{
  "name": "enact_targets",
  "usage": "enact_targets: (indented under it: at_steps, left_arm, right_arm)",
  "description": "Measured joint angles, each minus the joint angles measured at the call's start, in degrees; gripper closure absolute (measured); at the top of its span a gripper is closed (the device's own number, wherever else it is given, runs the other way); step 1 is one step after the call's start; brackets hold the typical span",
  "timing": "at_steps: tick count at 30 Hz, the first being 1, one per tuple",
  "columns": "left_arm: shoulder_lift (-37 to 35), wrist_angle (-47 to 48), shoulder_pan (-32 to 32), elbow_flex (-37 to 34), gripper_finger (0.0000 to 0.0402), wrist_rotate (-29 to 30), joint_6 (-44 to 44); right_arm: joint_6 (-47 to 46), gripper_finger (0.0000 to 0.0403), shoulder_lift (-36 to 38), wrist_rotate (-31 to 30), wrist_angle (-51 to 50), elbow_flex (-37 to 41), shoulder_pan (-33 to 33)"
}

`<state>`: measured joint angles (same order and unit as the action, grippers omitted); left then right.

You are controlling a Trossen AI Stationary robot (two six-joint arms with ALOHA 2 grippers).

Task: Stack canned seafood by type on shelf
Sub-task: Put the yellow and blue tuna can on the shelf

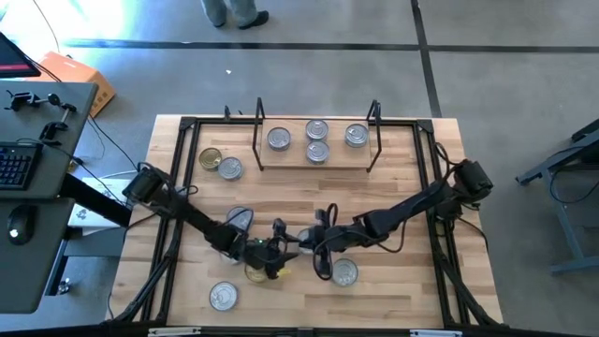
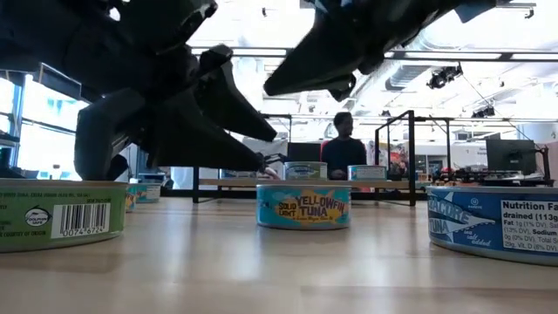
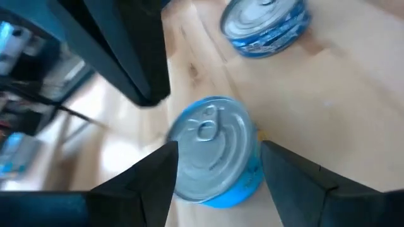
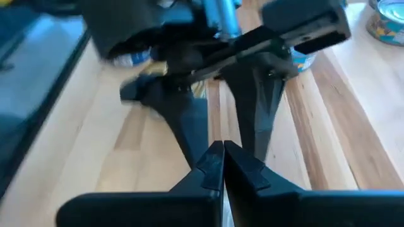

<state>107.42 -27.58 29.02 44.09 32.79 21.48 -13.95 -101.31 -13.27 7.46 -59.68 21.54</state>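
- I see my left hand (image 3: 218, 173) low over the bench's (image 1: 393, 290) front middle, fingers spread just short of a blue tin (image 3: 218, 151), not yet squeezing it.
- My right hand (image 4: 223, 165) sits just beside it, fingers pressed together, holding nothing.
- Loose tins lie near me, one front-left (image 1: 223, 296), one by the right hand (image 1: 344, 272).
- Farther back, the shelf (image 1: 318, 159) holds four tins (image 1: 317, 130); two more (image 1: 223, 163) sit left of it.

Two grippers are crowding the table's front centre: left gripper (image 1: 271, 260) is nearing a tin (image 3: 218, 151), right gripper (image 1: 301, 241) just beside it. Four tins (image 1: 316, 140) are occupying the shelf (image 1: 281, 159) board's left, middle and right.
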Motion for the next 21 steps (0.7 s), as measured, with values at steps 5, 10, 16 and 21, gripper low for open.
enact_targets:
  at_steps: [5,10,16,21]
  left_arm:
    - [0.1,0.0,-2.7,0.0,0.0193,-10.6,-1.3]
    - [0.2,0.3,-6.8,-0.1,0.0231,-19.9,-4.1]
    - [0.2,0.5,-9.4,0.3,0.0293,-22.8,-2.4]
    - [0.3,2.6,-10.3,2.1,0.0327,-24.6,0.6]
  right_arm:
    - [0.4,0.0403,3.7,-2.3,-4.1,0.0,3.3]
    - [-0.5,0.0403,7.0,-12.5,-6.2,0.0,9.6]
    - [-0.5,0.0403,8.7,-19.4,-9.2,0.0,17.3]
    - [-0.7,0.0403,8.8,-20.0,-9.8,0.0,21.6]
